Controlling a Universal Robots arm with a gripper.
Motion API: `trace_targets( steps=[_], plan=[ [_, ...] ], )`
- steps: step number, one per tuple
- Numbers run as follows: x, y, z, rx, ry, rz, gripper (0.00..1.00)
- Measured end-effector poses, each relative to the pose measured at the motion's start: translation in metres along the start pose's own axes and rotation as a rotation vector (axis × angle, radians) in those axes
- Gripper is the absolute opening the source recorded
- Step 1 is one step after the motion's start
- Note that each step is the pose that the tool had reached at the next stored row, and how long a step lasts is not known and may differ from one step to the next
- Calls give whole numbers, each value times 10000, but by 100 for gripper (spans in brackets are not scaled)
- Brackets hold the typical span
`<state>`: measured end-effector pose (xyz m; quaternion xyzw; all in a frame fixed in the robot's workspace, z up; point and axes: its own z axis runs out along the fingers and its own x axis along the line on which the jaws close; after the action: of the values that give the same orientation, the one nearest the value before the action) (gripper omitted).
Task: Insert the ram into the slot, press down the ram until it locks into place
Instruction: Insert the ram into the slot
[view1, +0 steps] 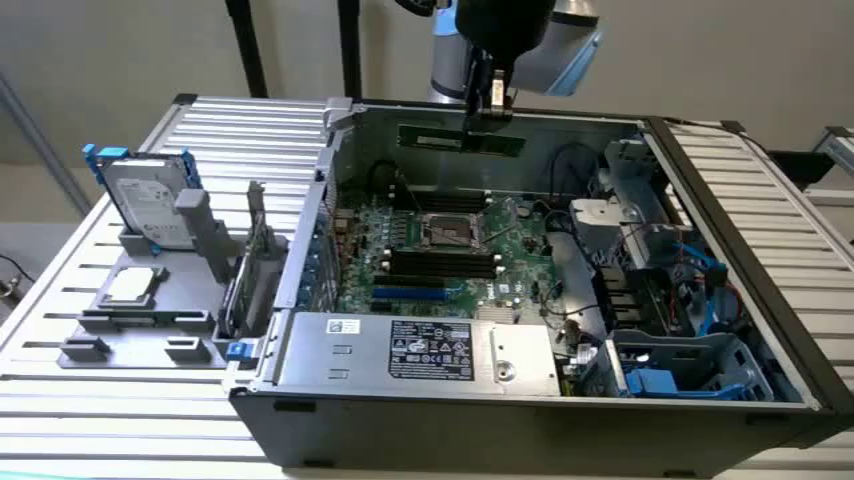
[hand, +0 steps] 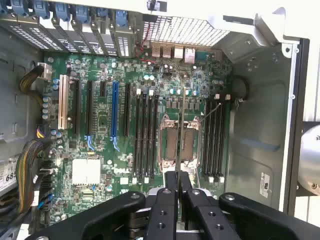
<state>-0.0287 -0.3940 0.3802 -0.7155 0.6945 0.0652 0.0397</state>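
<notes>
Above motherboard (view1: 527, 235) | ram (view1: 463, 141) gripped by end effector (view1: 490, 114), hanging beneath it

A white label (hand: 7, 174) shows "68". The print on the power supply's (view1: 315, 358) black label (view1: 430, 350) cannot be read.

We see the ram (view1: 441, 139) as matt green board with dark chips, the slots (hand: 145, 135) as black plastic with a slight sheen. Case wall (hand: 255, 125) is smooth bare grey sheet metal, table (view1: 80, 405) is ribbed light metal, gripper (hand: 178, 177) looks matt black.
</notes>
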Motion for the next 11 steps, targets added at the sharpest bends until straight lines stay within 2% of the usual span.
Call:
trace_targets(
  steps=[11],
  plan=[
    [0, 0, 0, 1, -12, 0, 13]
  ],
)
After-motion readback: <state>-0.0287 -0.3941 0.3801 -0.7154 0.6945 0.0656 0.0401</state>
